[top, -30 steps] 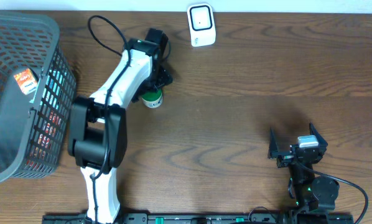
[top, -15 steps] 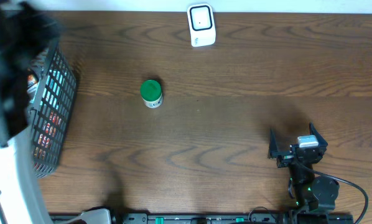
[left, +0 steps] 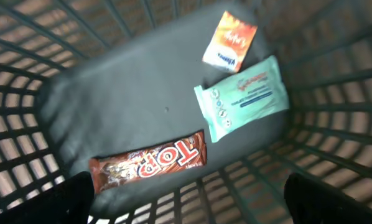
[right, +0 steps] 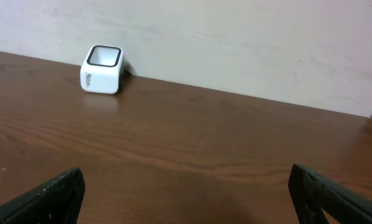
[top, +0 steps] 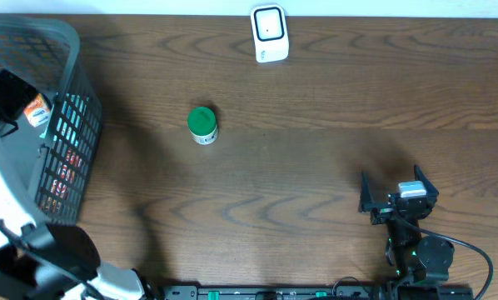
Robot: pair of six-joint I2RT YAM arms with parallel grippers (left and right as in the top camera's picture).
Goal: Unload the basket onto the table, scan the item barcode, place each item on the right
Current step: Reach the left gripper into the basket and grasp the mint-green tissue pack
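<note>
Three packets lay on the grey floor of the basket (left: 30, 43) under my left gripper (left: 186, 188). Its jaws stood wide apart and held nothing. Only my two dark fingertips (left: 74, 198) showed, at the lower corners of the wrist view.

Nearest to them was a brown chocolate bar (left: 148, 169) marked TOP, lying flat close to the basket's slatted side. Just beyond it was a mint-green pack of wipes (left: 241, 98), lying at a tilt; I could not tell whether it touched the bar. A small orange sachet (left: 230, 41) lay past the wipes, its lower corner at the pack's upper edge.

From overhead, my left arm (top: 7, 208) ran up the left side of the table (top: 316, 167) and reached over the basket's open top.

Out on the brown wood, well apart from the basket, a small tub (top: 202, 122) with a green lid stood upright. The white barcode scanner (top: 268, 33) stood at the far edge of the table, off to the right of the tub and well apart from it.

My right gripper (top: 395, 193) sat low on the right side near the front edge, far from the tub, the scanner and the basket. Its jaws were spread wide and empty. Its wrist view showed bare wood between the fingers, with the scanner far off against the pale wall.
</note>
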